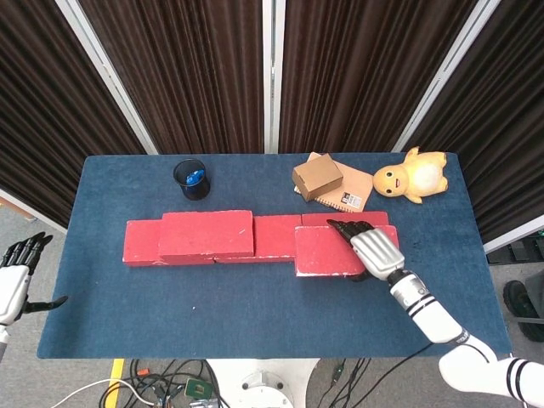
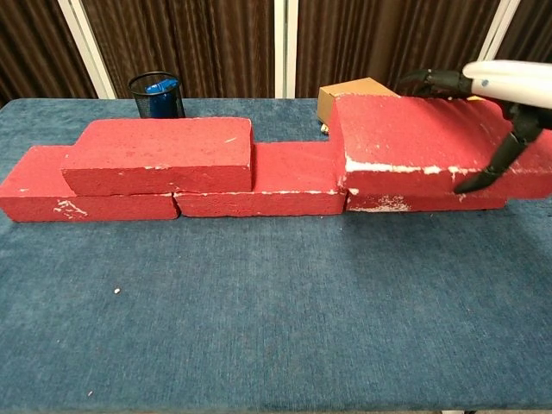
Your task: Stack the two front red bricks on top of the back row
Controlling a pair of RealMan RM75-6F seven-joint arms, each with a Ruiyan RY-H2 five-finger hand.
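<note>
The right hand (image 2: 500, 103) grips the raised brick (image 2: 414, 142) around its middle, above the back row (image 2: 259, 185) at frame right. An end-only grip risks tilt or slip. The left hand (image 1: 13, 285), lower left, is open-fingered, holding nothing.

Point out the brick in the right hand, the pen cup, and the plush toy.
held brick (image 2: 405, 142), chest view, its top face.
pen cup (image 1: 191, 179), head view, its mesh wall.
plush toy (image 1: 412, 178), head view, its body.
</note>
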